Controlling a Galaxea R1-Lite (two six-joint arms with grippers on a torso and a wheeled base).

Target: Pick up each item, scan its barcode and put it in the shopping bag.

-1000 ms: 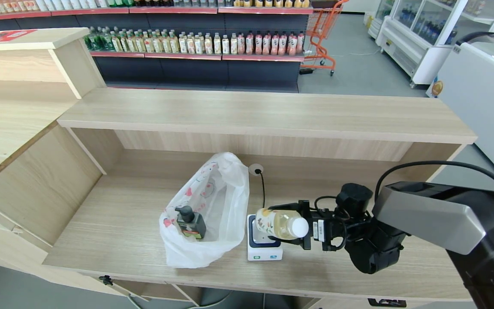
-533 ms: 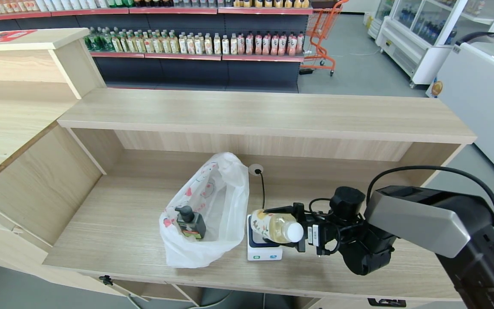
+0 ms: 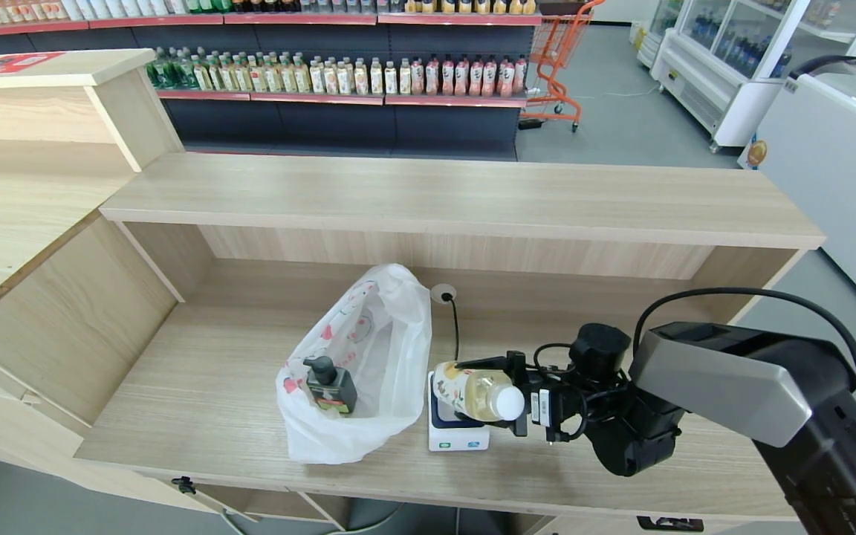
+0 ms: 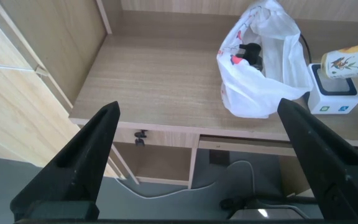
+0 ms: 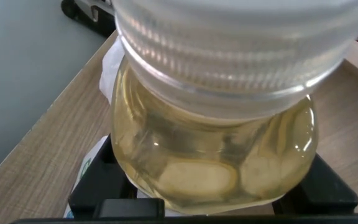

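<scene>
The right claw (image 3: 491, 394) gripped a drink bottle (image 3: 470, 391), lying sideways just over the scanner (image 3: 458, 440) on the bench (image 3: 212, 394), right of the shopping bag (image 3: 380, 349). A pump bottle (image 3: 330, 386) already stood in the bag; the drink bottle was not yet bagged. The left claw (image 4: 197, 115) hung released.

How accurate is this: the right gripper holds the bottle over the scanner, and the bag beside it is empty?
Not empty: the head view shows a dispenser in the bag. The right gripper does hold the bottle over the scanner.
</scene>
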